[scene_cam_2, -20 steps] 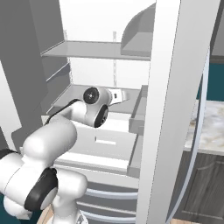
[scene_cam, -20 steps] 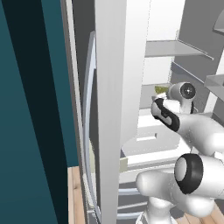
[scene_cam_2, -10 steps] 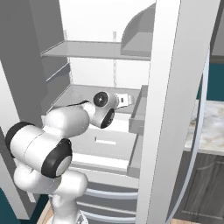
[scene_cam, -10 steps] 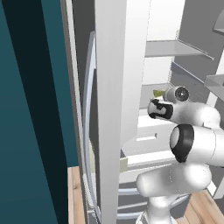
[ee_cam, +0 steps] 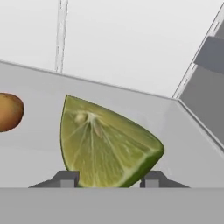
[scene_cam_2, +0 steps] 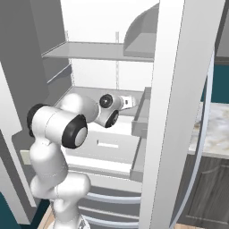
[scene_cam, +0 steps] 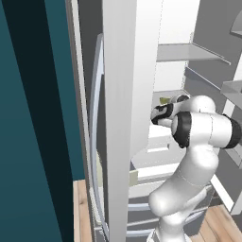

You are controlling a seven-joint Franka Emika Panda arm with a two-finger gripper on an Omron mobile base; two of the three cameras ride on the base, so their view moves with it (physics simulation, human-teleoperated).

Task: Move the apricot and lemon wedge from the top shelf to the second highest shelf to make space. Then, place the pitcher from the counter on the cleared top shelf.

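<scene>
Two small dark fingertips [ee_cam: 65, 179] rise at the bottom of the hand view, one on each side of the lemon wedge [ee_cam: 105, 148], and that straddle is what the coming move turns on. The wedge sits dead ahead of the gripper [ee_cam: 107, 180], at twelve o'clock from the midpoint between the tips, with its lower edge dipping between them. Its long axis runs roughly from ten o'clock to four o'clock in that view: the pointed end stands up at upper left, the cut face looks at the camera, and the darker rind curves down toward lower right. The jaws stand part-way spread on either flank of the fruit; the contact line is hidden at the bottom edge, but the wedge has moved along with the gripper, so I would call it held. The apricot [ee_cam: 8, 111] lies at about nine to ten o'clock from the wedge, apart from it, on the pale shelf floor [ee_cam: 39, 140]. From the left base view the gripper [scene_cam: 158, 115] reaches into the open fridge with a sliver of the wedge [scene_cam: 164, 100] just beyond it. My judgement: the wedge is well centred in the pinch, and the jaws already grip it across its thickness as it is carried at the second highest shelf.
</scene>
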